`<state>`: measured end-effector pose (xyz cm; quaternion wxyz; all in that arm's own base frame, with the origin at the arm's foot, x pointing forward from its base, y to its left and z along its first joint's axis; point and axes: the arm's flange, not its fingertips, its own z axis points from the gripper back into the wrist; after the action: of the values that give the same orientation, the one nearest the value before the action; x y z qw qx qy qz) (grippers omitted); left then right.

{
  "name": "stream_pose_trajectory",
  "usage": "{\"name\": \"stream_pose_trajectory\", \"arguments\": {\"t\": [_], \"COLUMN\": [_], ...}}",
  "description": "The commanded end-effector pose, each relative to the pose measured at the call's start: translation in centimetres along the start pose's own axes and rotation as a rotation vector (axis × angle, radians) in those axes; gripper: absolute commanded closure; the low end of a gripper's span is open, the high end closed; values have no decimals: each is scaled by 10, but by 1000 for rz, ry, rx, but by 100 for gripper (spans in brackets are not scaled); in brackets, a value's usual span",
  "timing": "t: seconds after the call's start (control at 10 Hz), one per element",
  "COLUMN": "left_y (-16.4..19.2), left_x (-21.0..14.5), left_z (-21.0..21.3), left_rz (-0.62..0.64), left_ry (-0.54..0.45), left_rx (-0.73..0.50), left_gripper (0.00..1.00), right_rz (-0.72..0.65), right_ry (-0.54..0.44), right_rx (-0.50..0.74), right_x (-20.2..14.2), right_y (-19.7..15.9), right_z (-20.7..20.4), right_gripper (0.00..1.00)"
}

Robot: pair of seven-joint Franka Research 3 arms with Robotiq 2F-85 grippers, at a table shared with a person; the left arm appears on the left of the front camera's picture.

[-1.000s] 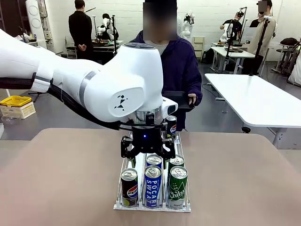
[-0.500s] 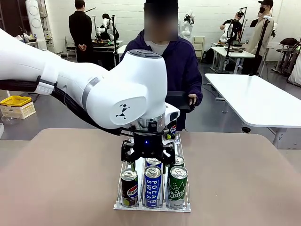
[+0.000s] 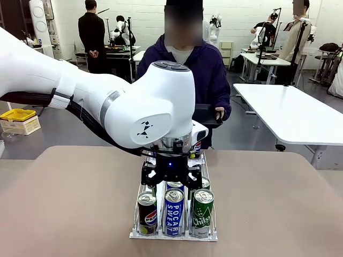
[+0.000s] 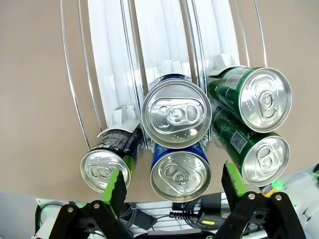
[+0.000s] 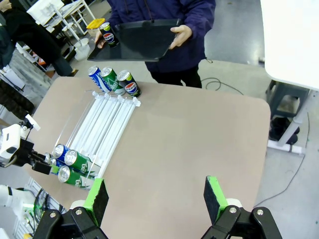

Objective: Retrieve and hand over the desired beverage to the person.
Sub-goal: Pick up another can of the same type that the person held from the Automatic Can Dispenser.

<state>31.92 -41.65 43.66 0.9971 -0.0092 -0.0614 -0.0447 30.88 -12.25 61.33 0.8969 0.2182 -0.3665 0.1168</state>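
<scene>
Lab counter (image 3: pixel 64 203), wire rack (image 3: pixel 161 236) at centre, person (image 3: pixel 201 75) at the far side holding a black tray (image 3: pixel 206 115). One can is already on the tray. Left tool (image 3: pixel 171 186) hovers empty with jaws wide, straddling the middle lane over the blue can (image 4: pixel 176 113), the likely target. Right tool (image 5: pixel 155 196) is open, empty and high up. The can stands upright in the rack, long axis vertical, lid toward the tool. Remaining: descend, grip, lift, hand over.

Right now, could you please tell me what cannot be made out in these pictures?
- Front view: the left arm hides most of the rack at its far end.
- Left wrist view: the blue cans show lids; labels hidden.
- Right wrist view: near cans too small to read.
</scene>
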Motion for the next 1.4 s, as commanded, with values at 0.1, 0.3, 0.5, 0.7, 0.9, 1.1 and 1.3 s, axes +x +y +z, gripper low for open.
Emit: {"name": "stream_pose_trajectory", "arguments": {"t": [0.1,0.3,0.5,0.7,0.9,1.1,1.3], "left_y": [-9,-9,-10,-9,-8,-7,-6], "left_x": [1,1,2,2,4,4,3], "left_z": [-1,-2,-3,-2,-3,-1,-2], "left_rz": [21,22,19,21,20,14,10], "left_ry": [-11,-7,-3,-16,-14,-14,1], "left_rx": [27,23,19,17,12,8,7], "left_gripper": [0,0,0,0,0,0,0], "right_rz": [3,3,3,3,3,3,3], "right_ry": [-8,-8,-8,-8,-8,-8,-8], "right_rx": [30,30,30,30,30,30,30], "right_x": [0,0,0,0,0,0,0], "right_y": [-2,-2,-2,-2,-2,-2,-2], "right_z": [-2,-2,-2,-2,-2,-2,-2], "right_gripper": [0,0,0,0,0,0,0]}}
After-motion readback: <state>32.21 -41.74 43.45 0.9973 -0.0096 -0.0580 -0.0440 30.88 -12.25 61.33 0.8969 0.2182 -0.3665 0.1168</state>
